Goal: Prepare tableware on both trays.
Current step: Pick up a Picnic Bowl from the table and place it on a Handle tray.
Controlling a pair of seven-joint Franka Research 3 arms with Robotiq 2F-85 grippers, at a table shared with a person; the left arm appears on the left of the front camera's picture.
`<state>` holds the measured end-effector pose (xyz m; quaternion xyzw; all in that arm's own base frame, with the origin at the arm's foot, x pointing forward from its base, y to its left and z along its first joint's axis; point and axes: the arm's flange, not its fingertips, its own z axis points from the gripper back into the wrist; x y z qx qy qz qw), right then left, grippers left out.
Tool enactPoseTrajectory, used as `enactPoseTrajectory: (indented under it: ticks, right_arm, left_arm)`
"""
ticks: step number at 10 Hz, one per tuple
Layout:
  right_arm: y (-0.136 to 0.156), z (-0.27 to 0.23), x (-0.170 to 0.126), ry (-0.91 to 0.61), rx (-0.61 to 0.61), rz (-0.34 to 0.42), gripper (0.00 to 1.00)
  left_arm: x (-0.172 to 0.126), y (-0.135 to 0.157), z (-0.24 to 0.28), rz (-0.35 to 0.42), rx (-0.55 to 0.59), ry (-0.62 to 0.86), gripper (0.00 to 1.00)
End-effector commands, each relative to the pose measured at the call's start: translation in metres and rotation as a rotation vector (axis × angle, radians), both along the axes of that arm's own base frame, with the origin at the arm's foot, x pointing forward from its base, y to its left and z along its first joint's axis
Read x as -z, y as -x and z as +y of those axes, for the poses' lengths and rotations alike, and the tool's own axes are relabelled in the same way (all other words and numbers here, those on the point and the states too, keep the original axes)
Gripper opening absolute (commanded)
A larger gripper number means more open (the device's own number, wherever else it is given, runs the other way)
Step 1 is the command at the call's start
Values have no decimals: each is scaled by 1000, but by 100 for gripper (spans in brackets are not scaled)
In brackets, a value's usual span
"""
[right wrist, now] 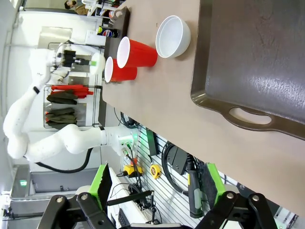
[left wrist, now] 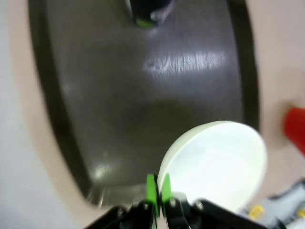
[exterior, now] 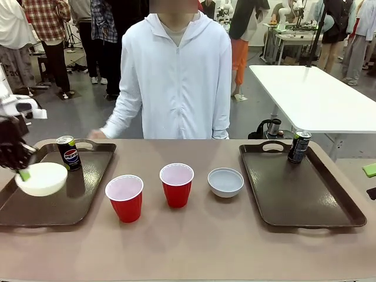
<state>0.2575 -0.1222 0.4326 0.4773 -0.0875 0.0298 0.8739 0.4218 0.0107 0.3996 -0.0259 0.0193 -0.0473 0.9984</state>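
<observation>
My left gripper (exterior: 22, 171) is shut on the near rim of the white bowl (exterior: 42, 178), which hangs just above the left tray (exterior: 70, 205). In the left wrist view its green pads (left wrist: 152, 190) pinch the white bowl (left wrist: 214, 160) over that tray (left wrist: 143, 86). A dark can (exterior: 69, 153) stands at this tray's far end. Two red cups (exterior: 124, 197) (exterior: 176, 185) and a grey-blue bowl (exterior: 225, 182) stand on the table between the trays. The right tray (exterior: 305, 194) holds a second can (exterior: 299, 147). My right gripper (right wrist: 157, 186) is open with nothing in it, off that tray's (right wrist: 257, 57) handle end.
A person in a white hooded jacket (exterior: 176, 76) stands at the far side, one hand (exterior: 96, 134) low near the left tray's far edge. A white table (exterior: 311, 94) stands behind on the right. Bare tabletop (exterior: 194, 241) lies in front of the cups.
</observation>
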Motion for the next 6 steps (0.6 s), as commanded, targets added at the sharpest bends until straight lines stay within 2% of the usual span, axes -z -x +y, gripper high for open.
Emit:
enactPoseTrajectory:
  ticks: [1,2,5,6]
  right_arm:
    - [-2,0,1,-18,-2,-13,100]
    - [-2,0,1,-18,-2,-13,100]
    - [-2,0,1,-18,-2,-13,100]
    - [-2,0,1,-18,-2,-13,100]
  left_arm:
    - [38,-10,-5,-49,-11,36,0]
    - [47,-15,-7,-78,-5,58,0]
    - [46,-15,-7,-121,-4,56,0]
    - [43,-15,-8,-122,-5,55,64]
